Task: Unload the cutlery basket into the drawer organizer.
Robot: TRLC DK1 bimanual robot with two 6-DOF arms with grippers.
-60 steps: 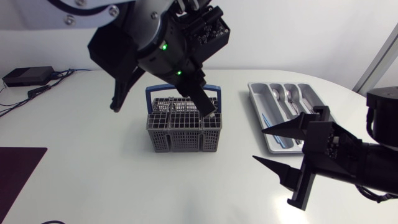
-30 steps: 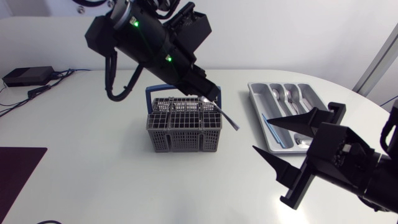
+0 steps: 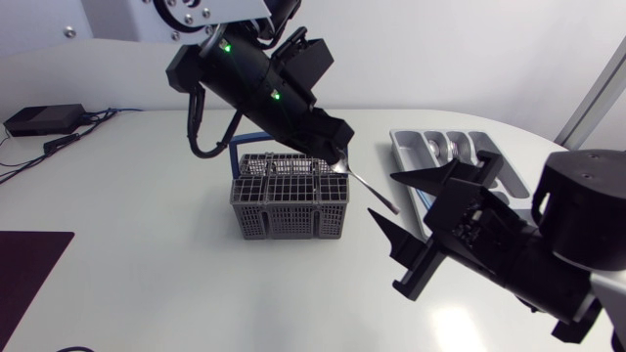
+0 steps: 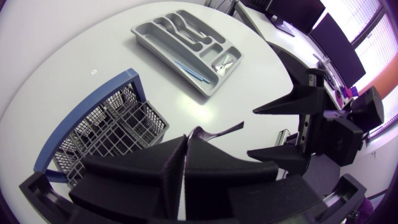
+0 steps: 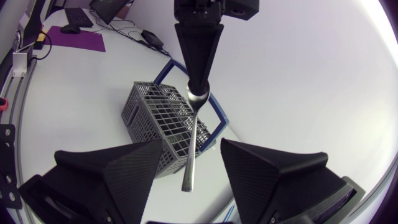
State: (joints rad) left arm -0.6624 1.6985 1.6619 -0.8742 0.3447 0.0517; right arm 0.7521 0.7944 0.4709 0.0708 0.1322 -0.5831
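My left gripper (image 3: pixel 342 161) is shut on the bowl end of a spoon (image 3: pixel 372 193), held just right of the grey cutlery basket (image 3: pixel 289 196) with its blue handle. The spoon's handle points at my right gripper (image 3: pixel 381 196). In the right wrist view the spoon (image 5: pixel 194 137) hangs from the left gripper (image 5: pixel 199 81) down between the fingers of my right gripper (image 5: pixel 191 149), which is open and clear of the spoon on both sides. The grey drawer organizer (image 3: pixel 401 147) lies at the back right, behind the right arm. The left wrist view shows the spoon (image 4: pixel 214 132) ahead of the left gripper (image 4: pixel 186 140).
The organizer (image 4: pixel 171 56) holds some cutlery in its compartments. A black box with cables (image 3: pixel 44 119) sits at the far left edge. A dark purple mat (image 3: pixel 29 264) lies at the front left. Bare white table (image 3: pixel 147 254) surrounds the basket.
My left gripper came down a little with the spoon and carried it to the right. My right gripper moved left and now has its fingers around the spoon's handle.
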